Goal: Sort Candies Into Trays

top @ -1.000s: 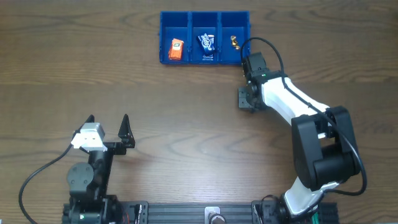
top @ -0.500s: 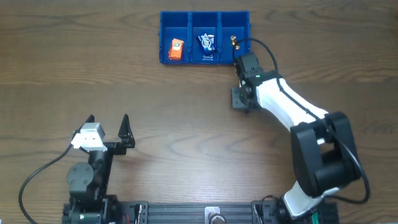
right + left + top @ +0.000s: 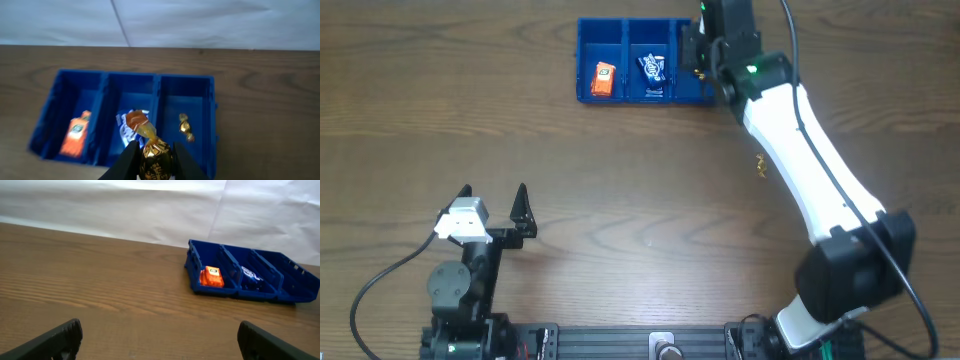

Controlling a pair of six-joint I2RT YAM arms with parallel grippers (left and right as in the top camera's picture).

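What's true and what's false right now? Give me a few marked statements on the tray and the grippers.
1. The right gripper is shut on a gold-wrapped candy. True.
2. The orange candy lies in the middle compartment of the blue tray. False: it lies in the end compartment at the top view's left; the blue candy has the middle.
3. The left gripper is open and holds nothing. True.
4. The tray's third compartment is empty. False: a small gold candy lies in it.
5. A small gold piece lies on the table, outside the tray. True.
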